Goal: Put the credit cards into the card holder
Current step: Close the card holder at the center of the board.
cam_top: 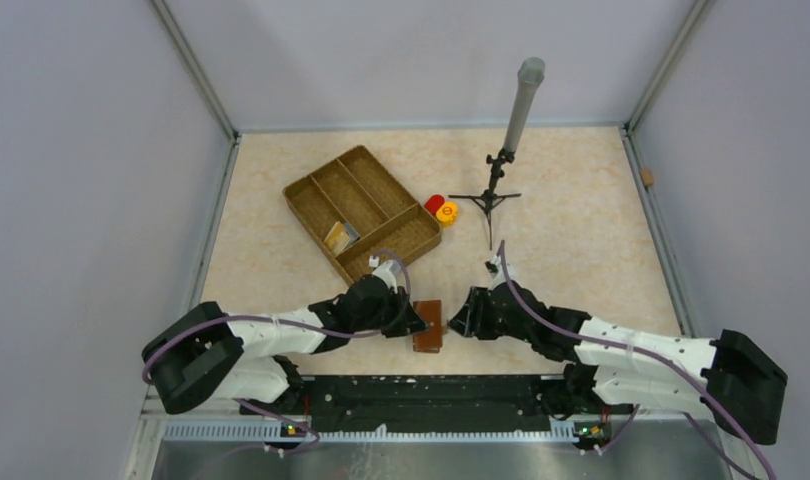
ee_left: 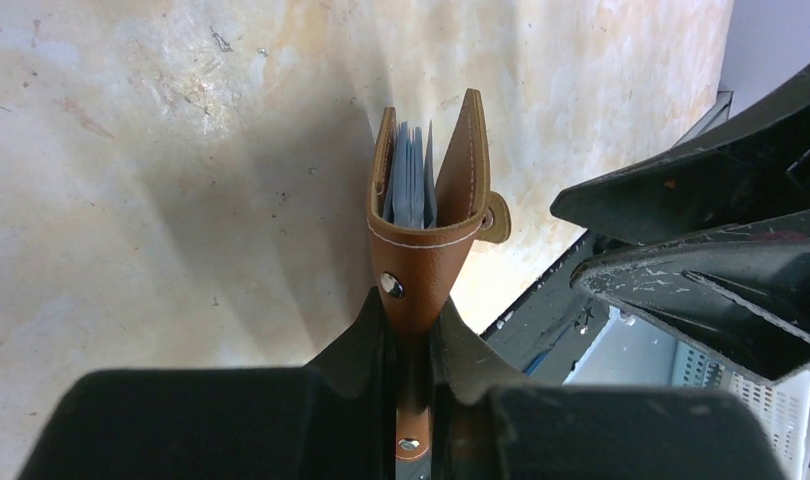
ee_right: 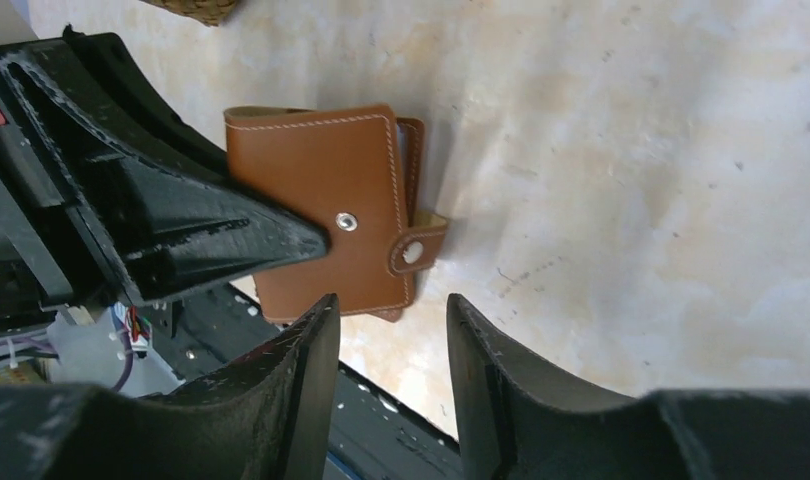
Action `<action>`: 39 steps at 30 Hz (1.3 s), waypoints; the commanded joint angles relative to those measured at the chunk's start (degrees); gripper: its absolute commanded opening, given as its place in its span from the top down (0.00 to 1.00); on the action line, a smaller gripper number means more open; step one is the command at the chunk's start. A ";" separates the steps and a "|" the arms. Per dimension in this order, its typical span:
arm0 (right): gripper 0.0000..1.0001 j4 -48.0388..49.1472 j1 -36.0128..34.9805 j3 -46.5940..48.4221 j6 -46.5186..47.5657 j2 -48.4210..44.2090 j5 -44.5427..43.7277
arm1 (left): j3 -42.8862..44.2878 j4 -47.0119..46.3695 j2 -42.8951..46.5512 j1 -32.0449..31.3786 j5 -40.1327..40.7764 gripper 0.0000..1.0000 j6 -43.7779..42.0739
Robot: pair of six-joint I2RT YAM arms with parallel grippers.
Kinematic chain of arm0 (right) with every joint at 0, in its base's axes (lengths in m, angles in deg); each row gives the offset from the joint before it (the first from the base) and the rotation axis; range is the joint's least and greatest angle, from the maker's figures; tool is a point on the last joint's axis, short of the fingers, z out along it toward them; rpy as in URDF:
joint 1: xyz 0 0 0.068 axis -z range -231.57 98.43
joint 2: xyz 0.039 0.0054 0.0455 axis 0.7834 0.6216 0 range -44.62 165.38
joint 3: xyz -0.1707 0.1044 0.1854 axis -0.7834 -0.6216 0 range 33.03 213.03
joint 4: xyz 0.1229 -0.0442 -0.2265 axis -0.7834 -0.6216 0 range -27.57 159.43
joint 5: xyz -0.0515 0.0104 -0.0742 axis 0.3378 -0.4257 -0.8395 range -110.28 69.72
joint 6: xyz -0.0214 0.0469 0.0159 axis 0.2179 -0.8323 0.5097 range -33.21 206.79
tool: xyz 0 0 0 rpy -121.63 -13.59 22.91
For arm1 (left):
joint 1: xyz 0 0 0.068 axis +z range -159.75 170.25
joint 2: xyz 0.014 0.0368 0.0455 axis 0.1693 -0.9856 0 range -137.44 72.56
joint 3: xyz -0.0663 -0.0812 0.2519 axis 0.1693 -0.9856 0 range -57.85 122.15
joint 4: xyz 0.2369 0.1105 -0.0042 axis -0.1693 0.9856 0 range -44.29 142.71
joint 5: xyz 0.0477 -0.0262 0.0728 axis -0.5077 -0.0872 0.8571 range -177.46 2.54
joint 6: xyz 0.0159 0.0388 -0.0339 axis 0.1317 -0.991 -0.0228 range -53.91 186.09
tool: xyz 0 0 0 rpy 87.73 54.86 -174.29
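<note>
The brown leather card holder (cam_top: 428, 325) is held tilted near the table's front. My left gripper (ee_left: 413, 320) is shut on its spine end, and the covers spread apart in a V (ee_left: 426, 240). Pale blue-grey sheets (ee_left: 409, 190) stand between the covers; I cannot tell whether they are cards or sleeves. My right gripper (ee_right: 386, 305) is open and empty, just right of the card holder (ee_right: 321, 200) and not touching it. Its snap strap (ee_right: 416, 250) hangs loose. A yellowish-gold card and a pale credit card (cam_top: 339, 236) lie in the wicker tray.
The divided wicker tray (cam_top: 321, 185) sits behind the left arm. Red and orange caps (cam_top: 441, 208) lie at its right corner. A small tripod with a grey cylinder (cam_top: 496, 190) stands at the back right. A black rail (cam_top: 421, 395) runs along the near edge.
</note>
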 commanded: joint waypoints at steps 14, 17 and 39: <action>0.65 -5.68 -4.32 14.76 0.76 16.35 -9.25 | 2.25 2.87 -0.48 0.06 1.19 1.00 -1.86; 0.66 -8.33 -4.81 16.93 0.56 18.73 -10.23 | 2.28 2.83 -0.34 0.06 1.06 1.00 -1.95; 1.00 -8.63 -5.41 17.83 -0.12 20.95 -9.62 | 2.07 3.08 0.09 0.06 1.14 1.00 -1.95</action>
